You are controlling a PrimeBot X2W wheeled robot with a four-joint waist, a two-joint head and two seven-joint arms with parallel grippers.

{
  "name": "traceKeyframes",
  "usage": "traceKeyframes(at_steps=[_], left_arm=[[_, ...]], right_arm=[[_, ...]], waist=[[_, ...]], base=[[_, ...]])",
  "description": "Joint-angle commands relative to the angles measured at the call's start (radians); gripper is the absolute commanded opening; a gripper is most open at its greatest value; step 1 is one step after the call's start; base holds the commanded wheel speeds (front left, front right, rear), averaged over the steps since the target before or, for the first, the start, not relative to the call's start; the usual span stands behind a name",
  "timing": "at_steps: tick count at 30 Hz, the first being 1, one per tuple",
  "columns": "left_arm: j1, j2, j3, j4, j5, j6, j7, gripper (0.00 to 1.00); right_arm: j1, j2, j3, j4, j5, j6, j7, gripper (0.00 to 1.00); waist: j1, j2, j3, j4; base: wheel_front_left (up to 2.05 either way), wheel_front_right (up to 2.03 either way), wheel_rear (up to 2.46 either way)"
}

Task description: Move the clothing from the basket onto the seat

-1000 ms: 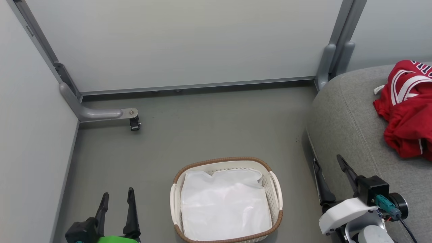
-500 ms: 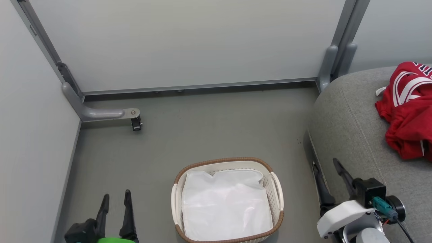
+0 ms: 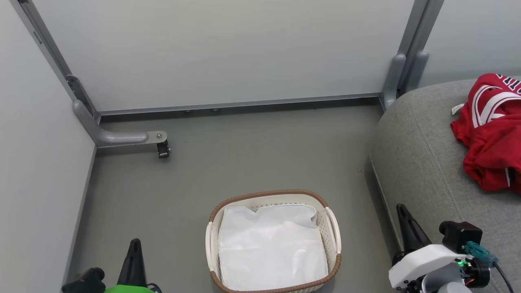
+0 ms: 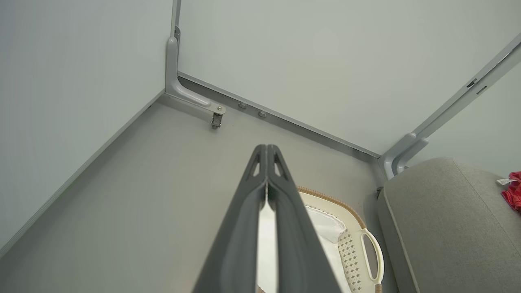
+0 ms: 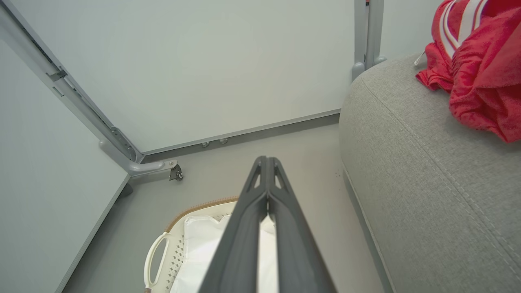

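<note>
Red clothing (image 3: 492,138) lay on the grey seat (image 3: 423,175), upper right. The left gripper (image 3: 135,245) and right gripper (image 3: 403,213), pinched shut and empty, needed only to stay clear.

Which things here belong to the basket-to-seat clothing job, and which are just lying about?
Job:
- red clothing, heaped on the grey seat
- basket, on the floor, with no clothing in it

Just there:
- white liner in the basket
- partition panels
- frame foot with caster
</note>
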Motion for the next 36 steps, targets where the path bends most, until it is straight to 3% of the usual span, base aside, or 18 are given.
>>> traceKeyframes(at_steps=[1, 36], left_arm=[[-0.032, 0.002, 0.011, -0.018, -0.045, -0.008, 0.009, 0.00], [-0.101, 0.002, 0.080, -0.035, -0.495, -0.033, 0.143, 0.00]], right_arm=[[-0.020, -0.004, -0.009, -0.021, 0.050, 0.000, 0.012, 0.00], [-0.035, -0.008, -0.072, -0.051, 0.568, -0.001, 0.145, 0.00]], waist=[[0.0000, 0.0000, 0.000, -0.001], [0.0000, 0.0000, 0.002, -0.017]], base=[[0.00, 0.00, 0.00], [0.00, 0.00, 0.00]])
